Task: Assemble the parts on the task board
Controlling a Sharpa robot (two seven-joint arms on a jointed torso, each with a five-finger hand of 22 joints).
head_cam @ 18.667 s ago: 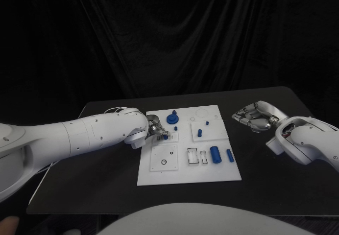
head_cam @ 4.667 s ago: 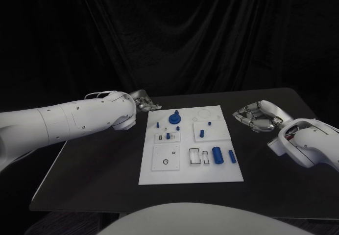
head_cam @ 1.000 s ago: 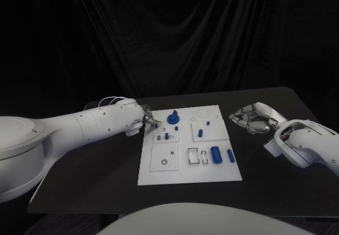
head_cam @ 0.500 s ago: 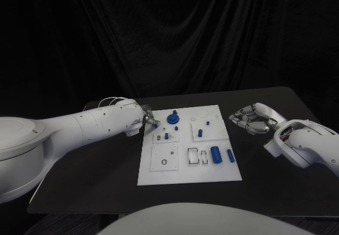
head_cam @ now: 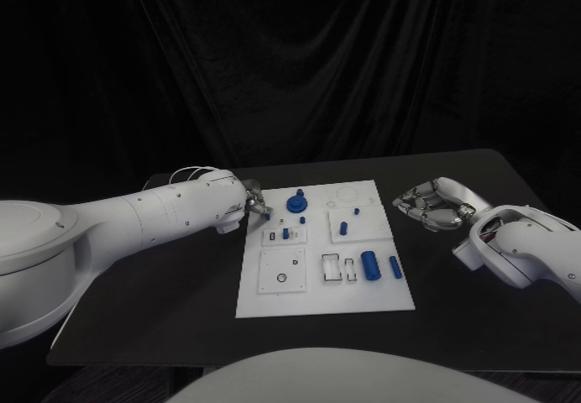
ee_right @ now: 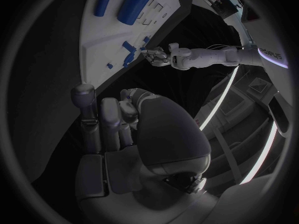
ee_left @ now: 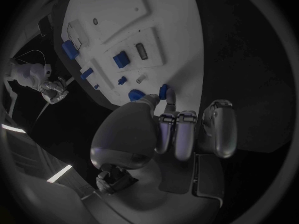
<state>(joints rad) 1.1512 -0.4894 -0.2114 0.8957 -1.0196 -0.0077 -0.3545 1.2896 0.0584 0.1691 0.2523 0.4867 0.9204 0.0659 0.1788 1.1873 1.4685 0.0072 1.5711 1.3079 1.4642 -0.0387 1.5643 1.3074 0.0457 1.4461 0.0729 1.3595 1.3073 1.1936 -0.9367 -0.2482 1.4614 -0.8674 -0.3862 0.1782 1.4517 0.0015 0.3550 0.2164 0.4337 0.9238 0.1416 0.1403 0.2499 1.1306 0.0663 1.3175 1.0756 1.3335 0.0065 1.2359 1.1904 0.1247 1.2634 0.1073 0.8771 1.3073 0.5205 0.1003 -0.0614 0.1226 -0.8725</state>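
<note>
The white task board (head_cam: 317,290) lies mid-table. On it stand a blue gear-like part (head_cam: 296,201), small blue pieces (head_cam: 285,233) (head_cam: 342,227) and two blue cylinders (head_cam: 369,265) side by side. My left hand (head_cam: 253,204) is low at the board's far left edge, beside the gear-like part. It pinches a small blue piece (ee_left: 165,92) between thumb and a fingertip, over the board's rim (ee_left: 187,79). My right hand (head_cam: 431,202) hovers off the board's right side with its fingers curled in and nothing in them.
Empty slots and a square plate with a round hole (head_cam: 281,277) take up the board's near half. Bare black table (head_cam: 158,294) surrounds the board, and a dark curtain hangs behind it.
Since 4.7 s ago my left hand has come down from behind the board to its far left edge. Over the last second nothing visibly moves. The right hand stays put.
</note>
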